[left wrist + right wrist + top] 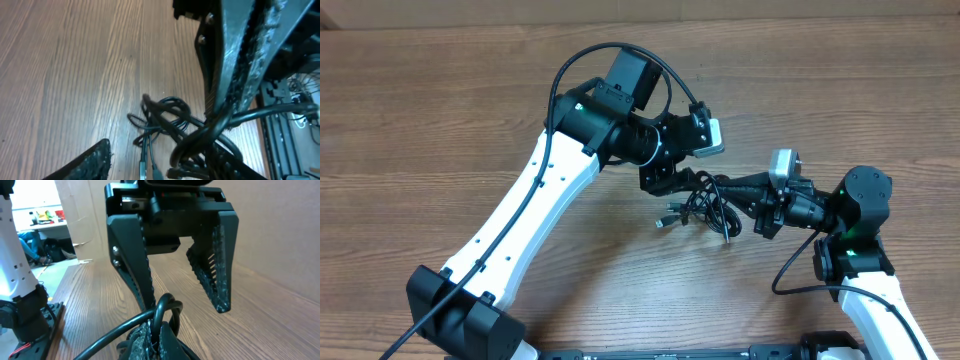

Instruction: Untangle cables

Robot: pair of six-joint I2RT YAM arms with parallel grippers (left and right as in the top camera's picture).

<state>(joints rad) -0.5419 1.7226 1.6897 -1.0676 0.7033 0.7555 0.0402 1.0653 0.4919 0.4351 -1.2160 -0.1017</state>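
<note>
Right gripper (pixel 150 340): clenched on a strand of the cables (pixel 702 207); one loop rises just ahead of its fingertips.
Right arm: rises from the near right corner of the table (pixel 440 120); wrist is held high and level, aimed at the left edge.
Left gripper (pixel 186 305): released, jaws spread, grasping nothing, poised directly over the bundle.
Left arm: runs diagonally from the near left corner to mid-table; wrist bent downward.
Cables, place: bunched in loops at mid-table, between both grippers.
Cables, axis: roughly left-right; plug ends trail toward the left and near edges.
</note>
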